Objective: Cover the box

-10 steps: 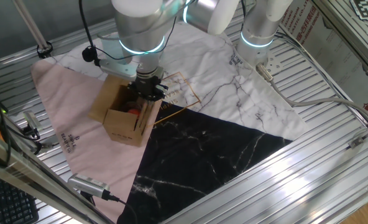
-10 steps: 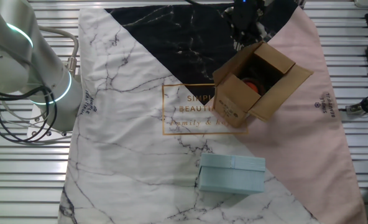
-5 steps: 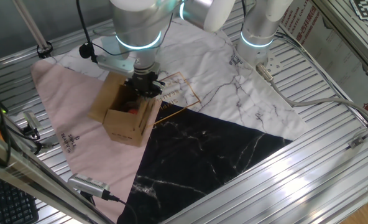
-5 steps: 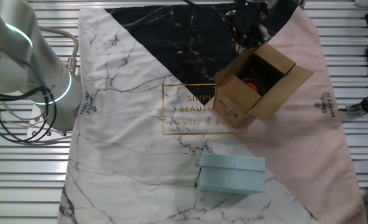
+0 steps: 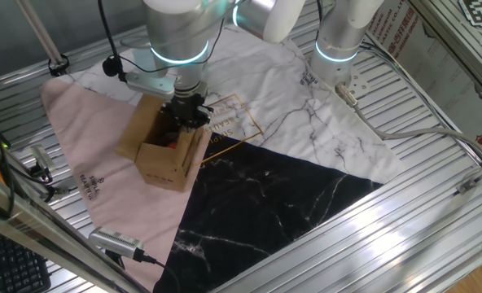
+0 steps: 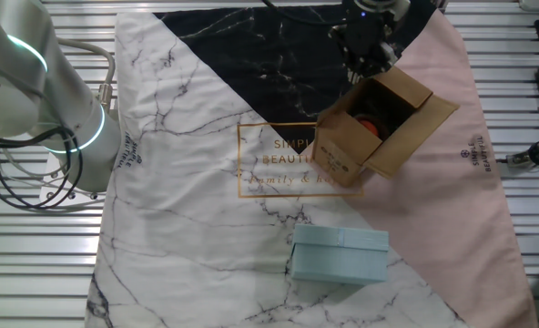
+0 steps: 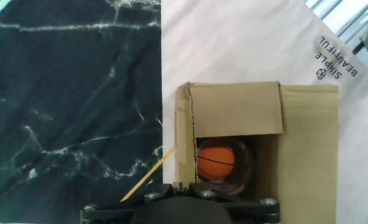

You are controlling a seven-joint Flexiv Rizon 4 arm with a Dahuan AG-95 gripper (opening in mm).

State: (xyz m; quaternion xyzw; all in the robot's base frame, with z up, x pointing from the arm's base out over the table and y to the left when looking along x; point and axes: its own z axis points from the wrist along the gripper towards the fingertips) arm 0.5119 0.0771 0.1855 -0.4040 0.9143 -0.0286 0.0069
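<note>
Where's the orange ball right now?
In the hand view the orange ball sits inside the open box, just above the pincer, beside the black marble part of the cloth.

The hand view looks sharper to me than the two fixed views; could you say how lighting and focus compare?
Hand view: crisp, evenly lit, the box interior shadowed around an orange ball. One fixed view: soft, glare on the metal slats. The other fixed view: even light, the gripper dark.

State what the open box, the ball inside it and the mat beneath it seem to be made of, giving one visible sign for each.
The box: matte brown corrugated cardboard, with raw flap edges and clear tape. The ball: probably rubber, orange with a dark seam line. The mat: likely printed cloth, since it creases and wrinkles under its marble pattern.
</note>
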